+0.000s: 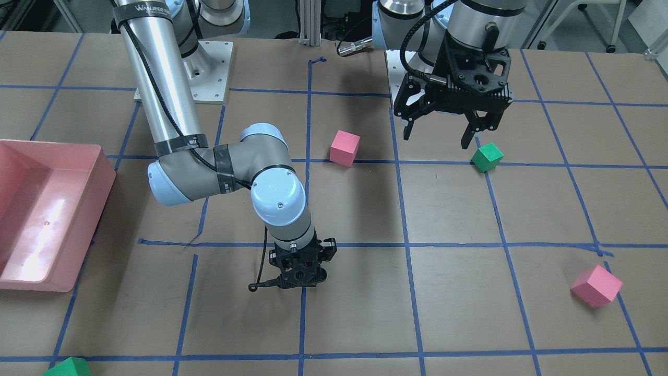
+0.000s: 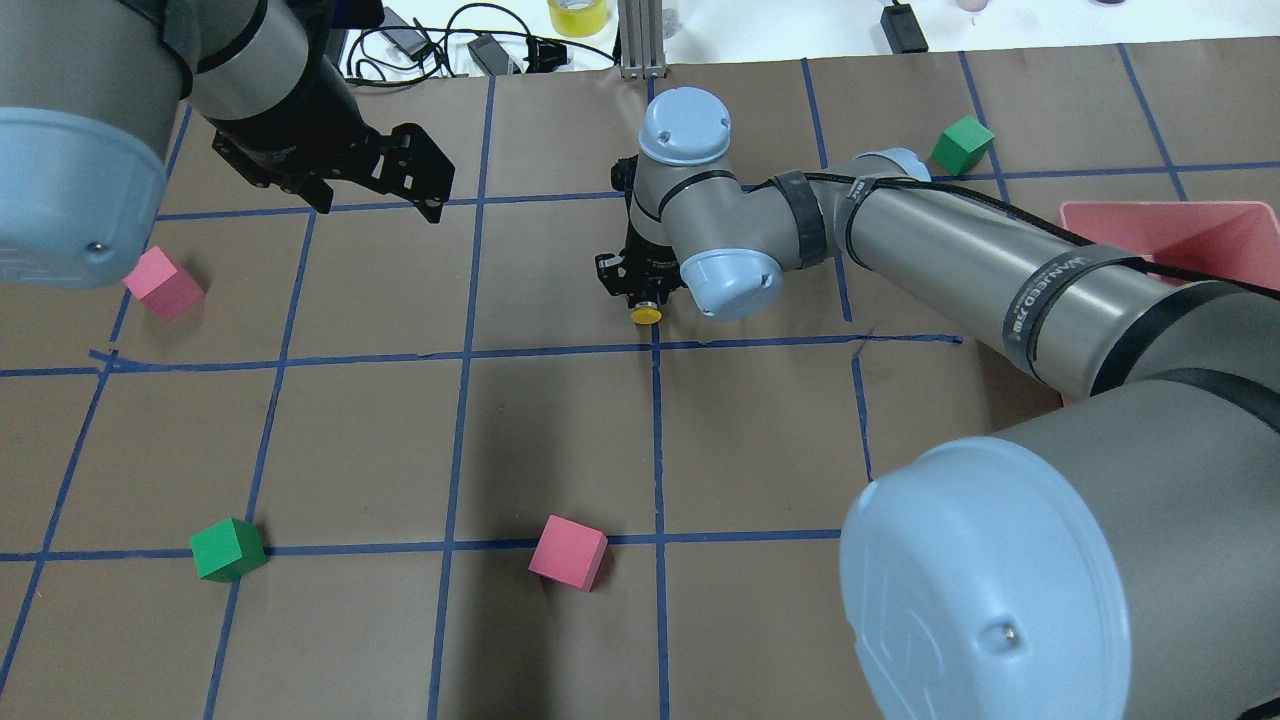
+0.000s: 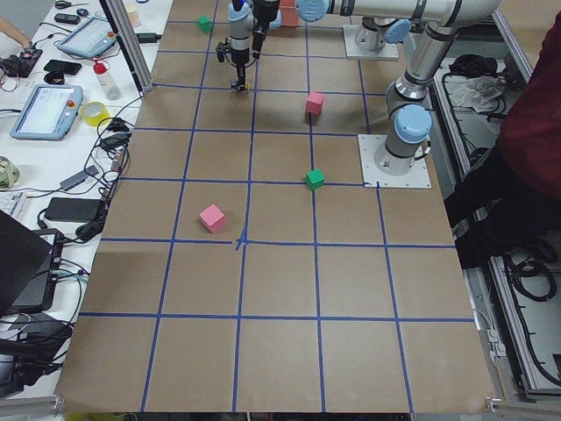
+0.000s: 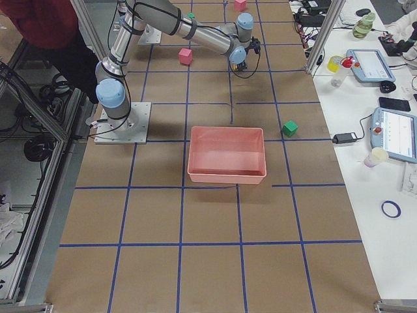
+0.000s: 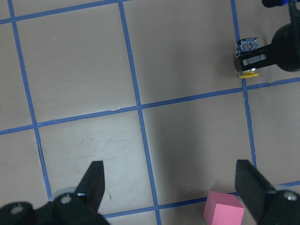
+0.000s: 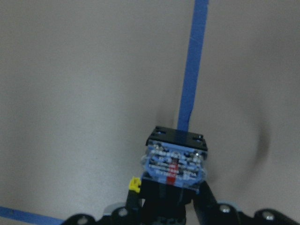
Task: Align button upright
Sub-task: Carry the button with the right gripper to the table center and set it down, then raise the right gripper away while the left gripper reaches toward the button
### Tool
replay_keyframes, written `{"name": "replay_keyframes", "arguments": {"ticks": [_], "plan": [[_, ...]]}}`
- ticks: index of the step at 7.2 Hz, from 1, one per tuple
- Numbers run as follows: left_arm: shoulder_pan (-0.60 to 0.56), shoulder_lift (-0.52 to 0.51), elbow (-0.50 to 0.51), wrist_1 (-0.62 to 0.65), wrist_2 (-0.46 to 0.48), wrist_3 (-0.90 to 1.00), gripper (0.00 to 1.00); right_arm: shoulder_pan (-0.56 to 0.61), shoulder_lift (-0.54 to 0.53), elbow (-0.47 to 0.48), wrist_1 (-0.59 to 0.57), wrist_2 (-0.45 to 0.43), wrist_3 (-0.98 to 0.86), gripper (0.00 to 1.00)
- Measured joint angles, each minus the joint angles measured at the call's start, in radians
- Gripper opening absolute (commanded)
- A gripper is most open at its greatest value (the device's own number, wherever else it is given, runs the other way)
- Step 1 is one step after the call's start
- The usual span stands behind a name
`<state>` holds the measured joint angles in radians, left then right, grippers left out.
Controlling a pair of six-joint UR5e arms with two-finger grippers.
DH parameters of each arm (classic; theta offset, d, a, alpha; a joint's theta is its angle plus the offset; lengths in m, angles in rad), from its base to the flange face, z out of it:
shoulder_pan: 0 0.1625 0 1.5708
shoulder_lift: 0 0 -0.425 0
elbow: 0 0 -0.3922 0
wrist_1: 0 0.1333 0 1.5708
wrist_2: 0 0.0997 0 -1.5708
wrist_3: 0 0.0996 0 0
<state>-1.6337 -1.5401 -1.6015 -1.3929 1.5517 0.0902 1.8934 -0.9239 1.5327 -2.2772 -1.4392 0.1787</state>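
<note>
Lying well apart: pink cube, green cube; right gripper is clamping the button, yellow cap pointing sideways; left gripper is hanging spread wide.

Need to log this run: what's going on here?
The right pincer is shut on the button, low over the table at a blue tape line. Its yellow cap sticks out sideways, so it does not look upright yet. The left pincer hangs open and empty, near a green cube.
</note>
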Motion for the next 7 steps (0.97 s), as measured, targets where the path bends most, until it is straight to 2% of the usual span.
{"name": "replay_keyframes", "arguments": {"ticks": [1,2,5,7], "plan": [[0.000,-0.002,0.000,0.001,-0.001,-0.001,1.00,0.006,0.008,-0.005,-0.005,0.003,-0.008,0.53],[0.001,-0.008,0.006,0.003,-0.003,-0.001,1.00,0.009,0.015,-0.010,-0.008,0.013,-0.011,1.00],[-0.001,-0.020,0.027,0.003,-0.003,-0.003,1.00,0.010,0.011,-0.012,-0.010,0.025,-0.037,1.00],[-0.006,-0.032,-0.007,0.012,-0.011,-0.026,1.00,0.002,-0.052,-0.001,0.011,-0.015,-0.041,1.00]]}}
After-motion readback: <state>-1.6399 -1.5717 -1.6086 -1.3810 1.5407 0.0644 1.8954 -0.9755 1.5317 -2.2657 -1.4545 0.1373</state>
